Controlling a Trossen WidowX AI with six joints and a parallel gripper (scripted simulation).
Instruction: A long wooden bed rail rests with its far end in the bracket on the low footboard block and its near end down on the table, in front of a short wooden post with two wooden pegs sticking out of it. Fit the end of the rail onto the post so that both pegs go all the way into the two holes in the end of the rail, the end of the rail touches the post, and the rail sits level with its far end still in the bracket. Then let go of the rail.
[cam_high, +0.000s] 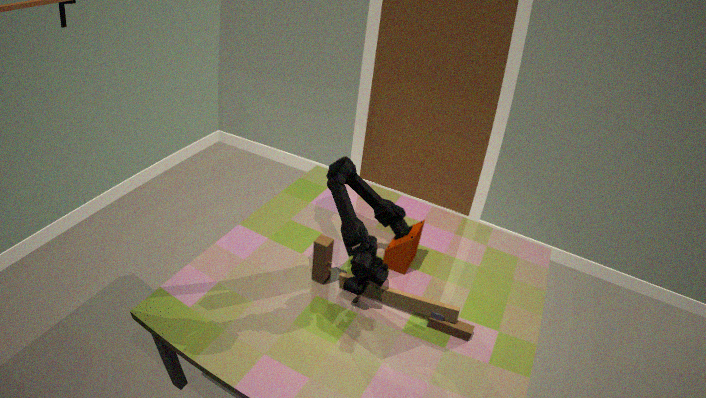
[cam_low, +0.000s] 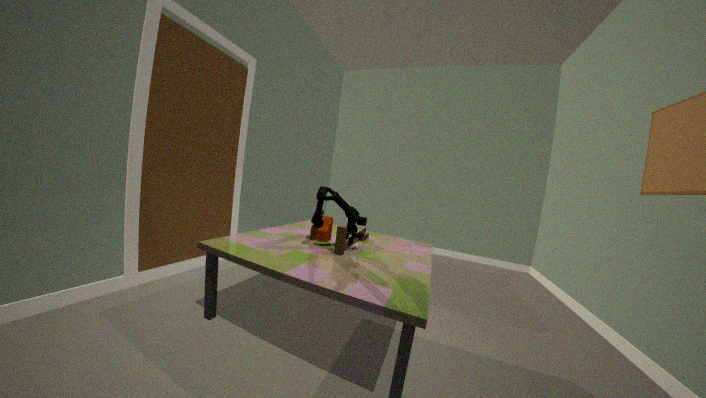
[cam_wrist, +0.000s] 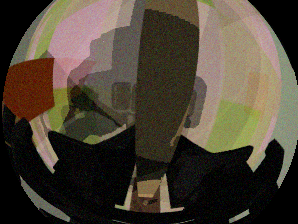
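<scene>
The long wooden rail (cam_high: 421, 304) (cam_wrist: 167, 85) has its far end at the bracket (cam_high: 437, 316) on the low footboard block (cam_high: 452, 330). Its near end is low, close to the table; whether it touches the table is too small to tell. The short wooden post (cam_high: 322, 262) (cam_low: 340, 241) stands upright beyond that end, with a small gap between them. The pegs are barely visible, and the holes are hidden. My gripper (cam_high: 360, 295) (cam_wrist: 152, 127) is shut on the rail near its near end, one finger on each side.
An orange panel-like block (cam_high: 404, 252) (cam_low: 321, 229) (cam_wrist: 30, 87) stands on the table beside the arm, on the door side of the rail. The arm (cam_high: 345, 205) arches over from it. The patchwork table top (cam_high: 270, 375) (cam_low: 300, 270) carries all of these.
</scene>
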